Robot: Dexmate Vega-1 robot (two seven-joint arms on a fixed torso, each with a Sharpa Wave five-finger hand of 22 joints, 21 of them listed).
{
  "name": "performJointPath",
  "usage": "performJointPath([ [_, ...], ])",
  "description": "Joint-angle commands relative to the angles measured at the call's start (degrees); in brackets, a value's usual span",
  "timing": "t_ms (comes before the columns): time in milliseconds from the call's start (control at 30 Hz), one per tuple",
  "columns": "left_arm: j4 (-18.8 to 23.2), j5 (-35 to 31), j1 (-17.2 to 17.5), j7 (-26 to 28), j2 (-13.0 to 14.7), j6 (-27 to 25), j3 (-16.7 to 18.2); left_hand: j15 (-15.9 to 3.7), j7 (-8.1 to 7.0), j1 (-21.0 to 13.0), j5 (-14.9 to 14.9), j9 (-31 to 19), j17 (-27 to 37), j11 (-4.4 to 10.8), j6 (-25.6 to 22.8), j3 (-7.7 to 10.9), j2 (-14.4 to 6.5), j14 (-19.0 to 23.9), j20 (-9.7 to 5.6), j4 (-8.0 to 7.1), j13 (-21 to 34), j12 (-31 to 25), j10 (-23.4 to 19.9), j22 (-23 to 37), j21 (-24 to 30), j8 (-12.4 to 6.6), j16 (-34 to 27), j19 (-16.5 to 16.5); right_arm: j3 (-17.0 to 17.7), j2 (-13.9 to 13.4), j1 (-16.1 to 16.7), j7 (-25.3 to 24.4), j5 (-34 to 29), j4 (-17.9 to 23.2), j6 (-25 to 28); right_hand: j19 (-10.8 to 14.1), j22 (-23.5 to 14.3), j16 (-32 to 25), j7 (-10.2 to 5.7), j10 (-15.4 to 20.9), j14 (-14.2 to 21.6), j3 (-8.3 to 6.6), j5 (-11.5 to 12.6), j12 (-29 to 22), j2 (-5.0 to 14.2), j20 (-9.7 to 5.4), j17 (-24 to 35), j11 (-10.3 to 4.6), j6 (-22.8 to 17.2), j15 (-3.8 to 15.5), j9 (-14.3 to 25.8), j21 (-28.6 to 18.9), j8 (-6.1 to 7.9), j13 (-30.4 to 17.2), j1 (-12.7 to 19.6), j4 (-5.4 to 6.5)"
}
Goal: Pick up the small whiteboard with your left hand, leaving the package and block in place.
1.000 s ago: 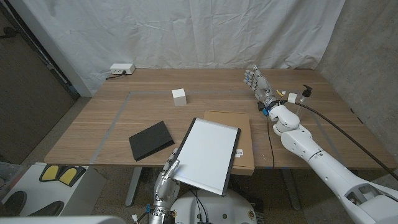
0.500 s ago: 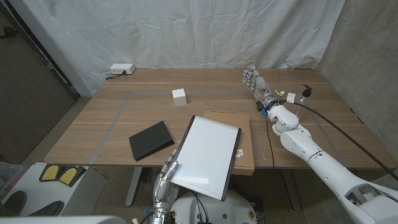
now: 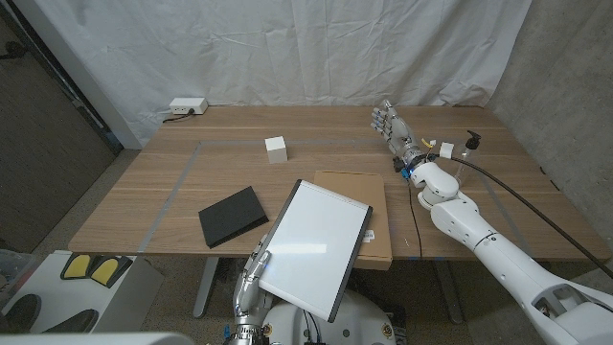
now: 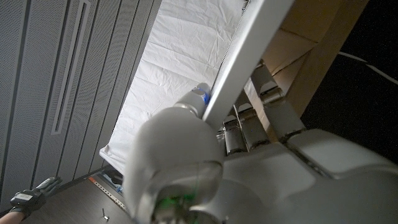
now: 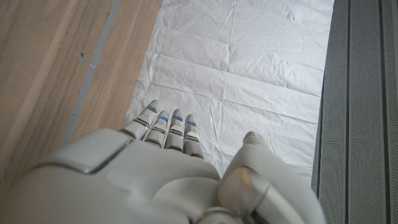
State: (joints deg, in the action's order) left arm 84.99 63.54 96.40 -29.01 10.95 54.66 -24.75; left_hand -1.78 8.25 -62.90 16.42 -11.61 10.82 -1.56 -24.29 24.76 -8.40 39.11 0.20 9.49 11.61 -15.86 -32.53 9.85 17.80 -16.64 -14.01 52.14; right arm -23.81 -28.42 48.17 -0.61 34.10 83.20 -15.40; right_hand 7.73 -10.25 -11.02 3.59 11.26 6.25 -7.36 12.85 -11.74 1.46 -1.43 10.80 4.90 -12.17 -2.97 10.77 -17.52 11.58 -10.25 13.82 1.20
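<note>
Left robot hand (image 3: pixel 257 273) holding whiteboard (image 3: pixel 314 244) (tilted), package (image 3: pixel 375 213) beneath

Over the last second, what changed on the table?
The left hand keeps its grip on the small whiteboard, which has shifted toward the robot and now overhangs the table's near edge further. The brown package, white block and black pad have not moved; the right hand stays open at the far side.
</note>
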Motion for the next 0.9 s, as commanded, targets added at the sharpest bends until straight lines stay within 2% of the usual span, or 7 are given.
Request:
performJointPath([
  [33,0.7,3.5,1.0,-1.3,-2.1,-1.3,1.5,-1.28,0.18,-2.6,1.2,-0.2,0.1,0.40,-2.9,2.56,-0.3,3.4,-1.50,0.21,0.2,-0.3,-3.2,0.1,0.6,-0.47,-0.4,2.9,-0.1,-0.5,0.8,-0.6,-0.4,1.7,0.3,0.5,-0.3,-0.1,-0.26,0.5,0.7,0.07,-0.1,-0.4,0.48,-0.15,0.1,0.03,-0.4,0.00,0.2,0.3,-0.17,-0.3,-0.3,-0.18],
  [167,0.8,3.6,1.2,-1.6,-2.4,-1.7,1.8,-1.86,0.11,-3.8,1.7,-0.3,0.1,0.97,-4.5,4.02,-0.5,4.6,-2.03,0.13,0.2,-0.2,-4.7,0.0,0.7,-0.55,-0.1,4.1,0.0,-0.6,1.0,-0.8,-0.4,2.2,0.4,0.5,-0.3,-0.1,-0.29,0.5,0.7,0.09,-0.1,-0.4,0.48,-0.17,0.1,0.02,-0.4,0.00,0.2,0.4,-0.17,-0.3,-0.3,-0.19],
  [233,1.0,3.3,1.4,-1.4,-2.6,-1.8,1.9,-2.16,-0.08,-4.2,1.9,-0.3,0.1,0.79,-5.3,4.63,-0.5,5.3,-2.07,0.10,0.2,-0.1,-5.2,0.0,0.7,-0.62,-0.1,4.5,0.0,-0.7,1.1,-0.8,-0.5,2.4,0.5,0.5,-0.3,-0.1,-0.29,0.5,0.6,0.10,-0.1,-0.4,0.49,-0.16,0.1,0.03,-0.4,-0.01,0.2,0.4,-0.17,-0.3,-0.3,-0.20],
  [300,1.3,3.0,1.4,-1.2,-2.5,-2.0,2.0,-2.12,-0.17,-4.6,2.1,-0.4,0.2,1.35,-5.9,5.17,-0.5,5.6,-2.18,0.10,0.2,-0.2,-6.1,0.0,0.7,-0.63,0.0,4.8,0.0,-0.8,1.1,-0.9,-0.5,2.6,0.5,0.5,-0.3,-0.1,-0.31,0.5,0.6,0.11,-0.1,-0.4,0.49,-0.16,0.1,0.01,-0.4,-0.02,0.2,0.4,-0.16,-0.3,-0.3,-0.20],
  [533,2.6,1.7,1.4,0.1,-2.1,-2.4,2.3,-2.53,-0.38,-5.1,2.3,-0.4,0.2,2.10,-7.2,6.19,-0.5,6.6,-2.26,-0.10,0.2,0.0,-6.9,0.0,0.5,-0.64,0.2,5.3,0.1,-1.1,1.3,-0.8,-0.5,3.0,0.5,0.5,-0.3,-0.1,-0.27,0.5,0.7,0.14,-0.1,-0.4,0.51,-0.19,0.1,0.07,-0.4,-0.02,0.2,0.5,-0.17,-0.3,-0.3,-0.23],
  [767,3.7,1.1,1.9,1.1,-1.6,-2.6,2.4,-2.29,-0.35,-5.2,2.5,-0.4,0.2,1.76,-7.7,6.71,-0.5,6.9,-2.28,-0.25,0.3,0.1,-7.3,-0.1,0.4,-0.58,0.3,5.5,0.3,-1.5,1.7,-1.0,-0.5,3.8,0.7,0.6,-0.3,-0.1,-0.26,0.4,0.7,0.17,-0.1,-0.3,0.53,-0.20,0.1,0.03,-0.4,0.00,0.2,0.6,-0.17,-0.3,-0.3,-0.25],
  [900,3.9,-1.0,1.8,3.3,-0.8,-2.8,2.4,-2.22,-0.47,-5.3,2.6,-0.4,0.2,1.75,-7.8,6.98,-0.5,6.6,-2.19,-0.34,0.3,0.2,-7.4,-0.1,0.3,-0.47,0.6,5.4,0.5,-1.5,2.0,-1.0,-0.1,4.2,0.6,0.6,-0.3,-0.1,-0.23,0.5,0.7,0.19,-0.1,-0.4,0.54,-0.22,0.1,0.07,-0.5,-0.02,0.2,0.7,-0.17,-0.3,-0.3,-0.27],
])
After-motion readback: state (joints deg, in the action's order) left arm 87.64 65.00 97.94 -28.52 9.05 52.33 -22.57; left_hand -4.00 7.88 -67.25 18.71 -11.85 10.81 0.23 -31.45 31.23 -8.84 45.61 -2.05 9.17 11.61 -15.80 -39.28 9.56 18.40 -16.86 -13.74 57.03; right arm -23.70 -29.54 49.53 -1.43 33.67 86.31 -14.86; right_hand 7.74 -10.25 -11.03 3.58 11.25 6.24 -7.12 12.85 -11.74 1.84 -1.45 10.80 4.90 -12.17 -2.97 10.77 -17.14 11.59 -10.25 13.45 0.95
